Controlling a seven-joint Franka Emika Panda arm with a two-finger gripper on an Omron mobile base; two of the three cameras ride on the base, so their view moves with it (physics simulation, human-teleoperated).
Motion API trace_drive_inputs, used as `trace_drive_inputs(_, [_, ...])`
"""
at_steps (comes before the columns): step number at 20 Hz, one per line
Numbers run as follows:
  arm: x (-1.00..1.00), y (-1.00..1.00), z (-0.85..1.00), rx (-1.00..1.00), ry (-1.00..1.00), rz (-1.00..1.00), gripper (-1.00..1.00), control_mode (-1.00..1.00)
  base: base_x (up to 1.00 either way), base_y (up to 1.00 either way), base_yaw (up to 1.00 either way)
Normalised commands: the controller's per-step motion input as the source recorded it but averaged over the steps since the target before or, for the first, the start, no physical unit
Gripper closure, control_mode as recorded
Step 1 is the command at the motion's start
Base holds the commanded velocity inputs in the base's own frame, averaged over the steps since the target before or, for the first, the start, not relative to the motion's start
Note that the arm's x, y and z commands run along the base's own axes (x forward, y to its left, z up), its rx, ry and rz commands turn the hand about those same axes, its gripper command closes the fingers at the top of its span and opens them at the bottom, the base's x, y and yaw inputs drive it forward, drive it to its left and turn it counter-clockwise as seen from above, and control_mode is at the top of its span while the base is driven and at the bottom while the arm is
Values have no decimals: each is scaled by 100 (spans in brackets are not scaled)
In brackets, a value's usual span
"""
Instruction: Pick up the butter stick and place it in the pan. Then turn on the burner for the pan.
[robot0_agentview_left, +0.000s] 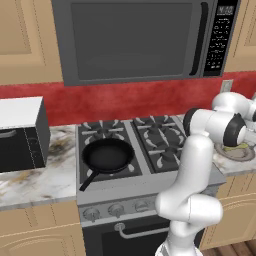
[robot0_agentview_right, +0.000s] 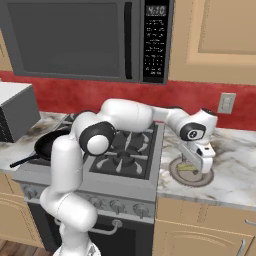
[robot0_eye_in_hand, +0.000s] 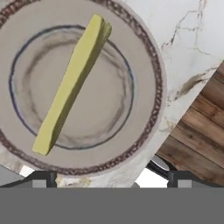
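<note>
While the claw (robot0_agentview_right: 196, 169) hangs above the round plate (robot0_eye_in_hand: 144, 57) with its jaws spread wide and nothing between them, the butter stick (robot0_eye_in_hand: 72, 83) lies off to one side of it, flat on the plate's centre. In the hand view the stick's long axis runs diagonally, from the lower left near one fingertip up to the upper right, far from the fingertips. It is a thin, pale yellow bar with squared ends and flat faces, shorter than the plate is wide. The plate is grey-beige and matte, with a dark patterned band at the rim and a thin dark ring inside it. It rests on a white marble counter (robot0_agentview_right: 230, 170) veined in grey and brown; beyond the counter edge, at the lower right of the hand view, brown wood floor planks (robot0_eye_in_hand: 201, 131) show.

To the claw's left in the right base view stands the stove (robot0_agentview_right: 127, 160), with grey grates of radiating prongs. The pan (robot0_agentview_left: 107, 155), round, black and shallow-rimmed, sits on the front burner (robot0_agentview_left: 111, 167) on the side of the stove away from the claw, well apart from the plate. Its long straight handle (robot0_agentview_left: 88, 180) points toward the stove's front edge, above a row of small round grey knobs (robot0_agentview_left: 116, 210).
</note>
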Motion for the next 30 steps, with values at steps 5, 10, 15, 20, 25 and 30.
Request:
trace_drive_inputs(5, [0, 0, 0, -3, 9, -18, -100, -100, 0, 0, 0])
trace_drive_inputs(10, [7, 0, -3, 0, 4, -12, -100, -100, 0, 0, 0])
trace_drive_inputs(15, [22, 0, -8, 0, 0, -7, -100, -100, 0, 0, 0])
trace_drive_inputs(20, [24, 0, -9, 0, 0, -3, -100, -100, 0, 0, 0])
trace_drive_inputs(25, [21, 0, -9, 0, 0, -3, -100, -100, 0, 0, 0])
trace_drive_inputs(30, [12, -1, -17, 0, 0, -1, -100, -100, 0, 0, 0])
